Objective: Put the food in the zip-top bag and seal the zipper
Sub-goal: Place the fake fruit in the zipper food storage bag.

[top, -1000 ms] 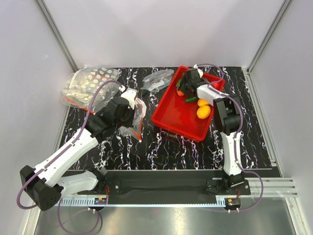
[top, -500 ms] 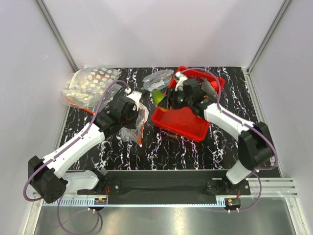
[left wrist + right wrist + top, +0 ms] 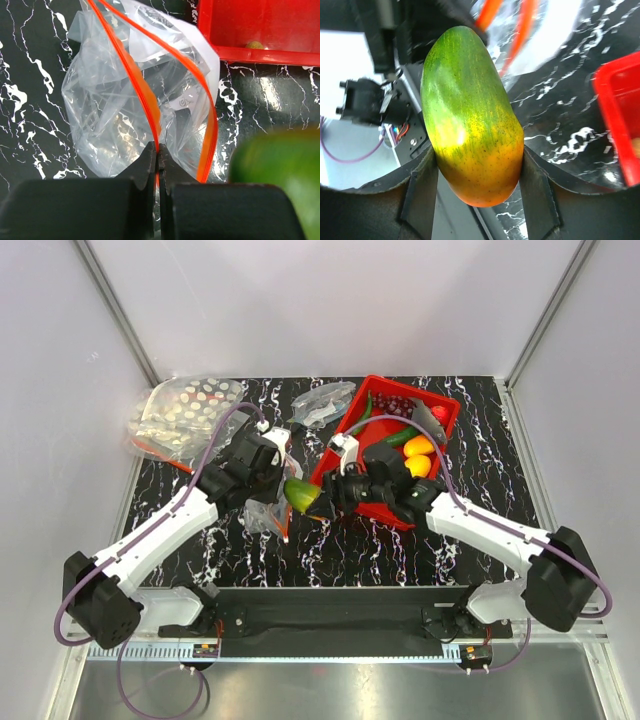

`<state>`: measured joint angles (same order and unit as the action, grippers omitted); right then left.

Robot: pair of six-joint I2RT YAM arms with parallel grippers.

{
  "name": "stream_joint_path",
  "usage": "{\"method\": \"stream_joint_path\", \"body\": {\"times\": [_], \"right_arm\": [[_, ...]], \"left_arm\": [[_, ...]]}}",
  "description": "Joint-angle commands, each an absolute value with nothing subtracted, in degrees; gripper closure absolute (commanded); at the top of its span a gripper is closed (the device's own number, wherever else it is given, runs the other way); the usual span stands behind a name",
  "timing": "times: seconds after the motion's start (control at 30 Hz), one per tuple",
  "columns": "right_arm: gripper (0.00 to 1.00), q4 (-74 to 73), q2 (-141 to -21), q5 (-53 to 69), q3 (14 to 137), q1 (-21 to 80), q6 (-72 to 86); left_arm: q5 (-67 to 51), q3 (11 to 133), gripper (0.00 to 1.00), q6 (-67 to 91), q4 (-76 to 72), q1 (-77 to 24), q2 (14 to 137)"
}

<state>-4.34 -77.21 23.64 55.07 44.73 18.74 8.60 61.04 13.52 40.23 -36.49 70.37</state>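
Underfoot, so to speak, is a black table with white marble veins, closed in by plain pale walls on the left, back and right. At the back left lie clear bags with white round spots. A smaller greyish clear bag lies further right along the back.

The left gripper is clenched on the zipper, an orange strip along the mouth of the clear zip-top bag. Its two black fingers meet on one strip. The other strip bows away to the right, so the mouth gapes open. The wrinkled bag rests on the table just left of the red tray.

Between bag and tray, the right gripper grasps a mango, green at one end and shading to yellow-orange at the other. Both fingers press against the fruit's sides and it fills the gap between them. From above the mango sits right beside the bag's open mouth, and the left wrist camera catches it as a green blur at its lower right.

More food lies at the tray's far end: yellow-orange pieces, a green cucumber, a grey fish and a red piece.
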Motion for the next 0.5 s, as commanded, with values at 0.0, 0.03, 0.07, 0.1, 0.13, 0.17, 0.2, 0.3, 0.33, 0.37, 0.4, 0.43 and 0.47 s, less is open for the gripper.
{"method": "stream_joint_path", "body": {"times": [0.0, 0.03, 0.07, 0.1, 0.13, 0.17, 0.2, 0.3, 0.33, 0.37, 0.4, 0.43, 0.47], "right_arm": [[0.80, -3.86, -77.25, 24.43, 56.07, 46.32, 17.32], [0.80, -4.04, -78.56, 24.61, 56.42, 47.28, 17.23], [0.80, -4.04, -79.36, 24.17, 57.12, 47.72, 17.31], [0.80, -4.13, -79.97, 23.82, 57.48, 48.25, 17.49], [0.80, -4.13, -81.55, 23.56, 57.92, 48.95, 17.66], [0.80, -4.83, -82.52, 22.08, 59.05, 49.22, 17.84], [0.81, -5.44, -83.57, 21.10, 59.85, 49.22, 18.54], [0.81, -7.64, -87.53, 16.97, 62.31, 49.22, 20.12], [0.81, -8.08, -89.02, 15.92, 62.75, 49.22, 20.56], [0.82, -8.35, -89.73, 14.60, 63.62, 49.22, 20.91], [0.82, -8.52, -90.43, 13.81, 63.98, 49.22, 21.88], [0.82, -9.13, -91.40, 12.93, 64.94, 49.22, 22.41], [0.82, -9.23, -91.93, 11.18, 65.30, 49.22, 22.85]], "left_arm": [[6.07, 63.54, 1.00, 13.71, 38.59, -35.86, 70.31], [5.72, 63.54, 1.00, 13.71, 38.58, -35.86, 70.23], [5.63, 63.54, 1.00, 13.71, 38.58, -35.86, 70.31], [5.63, 63.46, 1.00, 13.62, 38.58, -35.86, 70.40], [5.71, 63.37, 1.00, 13.62, 38.58, -35.77, 70.31], [5.97, 63.37, 1.00, 13.54, 38.76, -35.68, 70.57], [5.98, 63.46, 1.00, 13.54, 38.93, -35.77, 70.75], [5.36, 63.63, 1.00, 13.36, 38.94, -35.77, 70.40], [4.40, 63.37, 1.00, 13.36, 38.67, -35.77, 70.05], [3.79, 63.28, 1.00, 13.19, 38.32, -35.68, 69.96], [3.17, 63.28, 1.00, 13.18, 38.06, -35.68, 69.44], [2.21, 63.02, 1.00, 13.10, 37.88, -35.77, 69.26], [1.68, 62.93, 1.00, 13.01, 37.53, -35.68, 69.08]]}}
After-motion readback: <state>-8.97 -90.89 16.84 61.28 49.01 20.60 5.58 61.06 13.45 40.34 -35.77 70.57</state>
